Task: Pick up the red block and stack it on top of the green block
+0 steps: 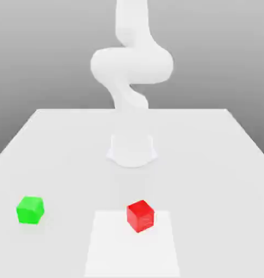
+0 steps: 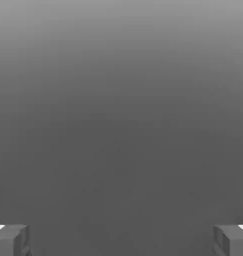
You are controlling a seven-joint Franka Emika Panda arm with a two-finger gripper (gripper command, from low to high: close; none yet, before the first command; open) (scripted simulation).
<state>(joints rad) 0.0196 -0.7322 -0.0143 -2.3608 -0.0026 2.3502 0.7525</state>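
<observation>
The red block [image 1: 140, 215] sits on the white table [image 1: 210, 163] near its front edge, close to the middle in the exterior view. The green block [image 1: 30, 209] rests on the table at the exterior view's left, well apart from the red one. The white arm [image 1: 131, 65] rises from its base [image 1: 132, 149] behind the blocks and bends upward, high above them. In the hand view my gripper [image 2: 121, 240] is open, its two grey fingertips [image 2: 13, 239] standing far apart with nothing between them and only grey background beyond.
A paler square patch [image 1: 132, 244] marks the table under the red block. The arm's round base stands at the table's middle, behind both blocks.
</observation>
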